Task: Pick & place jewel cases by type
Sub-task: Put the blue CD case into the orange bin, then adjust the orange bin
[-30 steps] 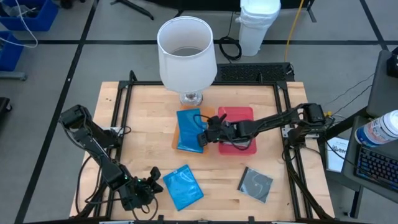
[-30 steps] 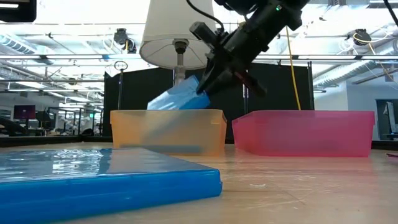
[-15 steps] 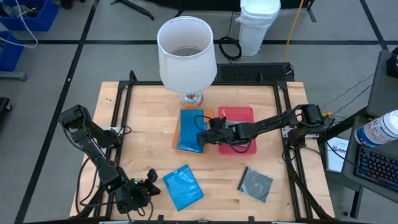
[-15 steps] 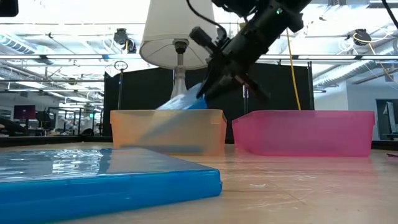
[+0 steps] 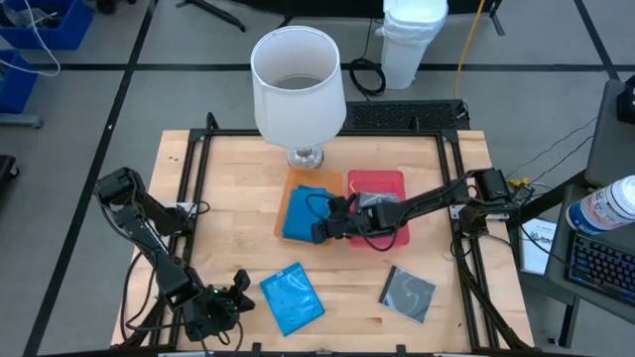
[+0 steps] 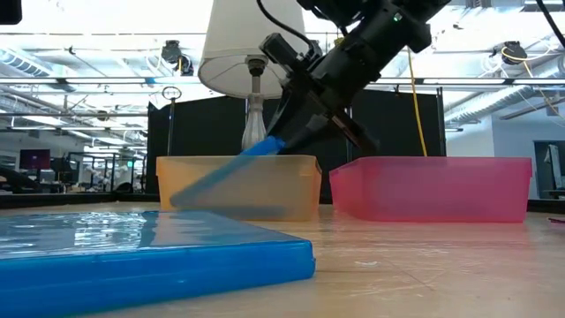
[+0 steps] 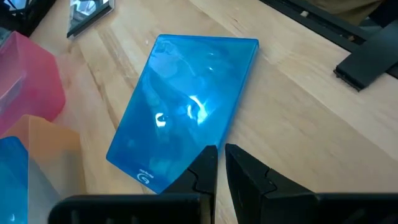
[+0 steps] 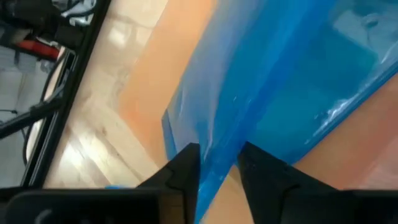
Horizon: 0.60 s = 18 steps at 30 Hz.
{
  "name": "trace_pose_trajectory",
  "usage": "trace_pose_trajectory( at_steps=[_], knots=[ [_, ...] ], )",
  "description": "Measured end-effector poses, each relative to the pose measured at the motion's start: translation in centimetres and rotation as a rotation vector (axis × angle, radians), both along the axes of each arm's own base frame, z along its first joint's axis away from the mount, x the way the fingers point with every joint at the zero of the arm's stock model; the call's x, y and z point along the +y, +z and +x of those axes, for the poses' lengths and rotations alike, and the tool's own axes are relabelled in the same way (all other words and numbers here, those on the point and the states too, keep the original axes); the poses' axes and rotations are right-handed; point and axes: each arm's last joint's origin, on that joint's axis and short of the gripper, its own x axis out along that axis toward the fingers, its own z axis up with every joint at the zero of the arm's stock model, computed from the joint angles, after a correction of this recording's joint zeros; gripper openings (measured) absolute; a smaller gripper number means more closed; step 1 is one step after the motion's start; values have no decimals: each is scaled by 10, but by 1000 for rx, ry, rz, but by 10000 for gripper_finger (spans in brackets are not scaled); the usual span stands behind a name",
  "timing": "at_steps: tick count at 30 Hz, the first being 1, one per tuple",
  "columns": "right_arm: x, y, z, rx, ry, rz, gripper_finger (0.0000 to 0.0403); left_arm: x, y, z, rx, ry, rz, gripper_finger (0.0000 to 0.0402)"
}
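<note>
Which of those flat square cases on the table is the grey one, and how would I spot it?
Start at the big white lamp at the table's far edge, then come past the orange tray and red tray toward the near edge. The grey case lies flat there, on the right arm's side. Unlike the blue case beside it, it shows a silvery disc.

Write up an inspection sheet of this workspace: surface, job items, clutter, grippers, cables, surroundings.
Surface: wooden table, black frame.
Job's things: blue jewel case tilted into orange tray; second blue case and grey case flat on the table; red tray beside the orange one.
Clutter: lamp at the back edge.
Grippers: right gripper over the orange tray, fingers astride the tilted case; left gripper shut, beside the second blue case.
Cables: yellow cable on the floor.
Surroundings: white bin.
</note>
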Motion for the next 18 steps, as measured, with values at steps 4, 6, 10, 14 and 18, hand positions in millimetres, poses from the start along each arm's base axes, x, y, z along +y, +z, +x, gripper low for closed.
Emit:
trace_pose_trajectory(
  at_steps=[4, 6, 10, 14, 18],
  knots=[
    [5, 0, -1, 2, 20, -5, 128, 0, 0, 0, 0, 1, -1, 42],
    [8, 0, -1, 5, 38, -11, 138, 0, 0, 0, -1, 4, -4, 42],
    [13, 1, -2, 7, 84, -6, 146, 0, 0, 0, -6, 24, -15, 42],
    [21, 0, -4, 16, 117, 21, 146, 0, 0, 0, -8, 32, -20, 42],
    [28, 7, -10, 38, 161, 20, 134, 0, 0, 0, -9, 33, -21, 42]
  ],
)
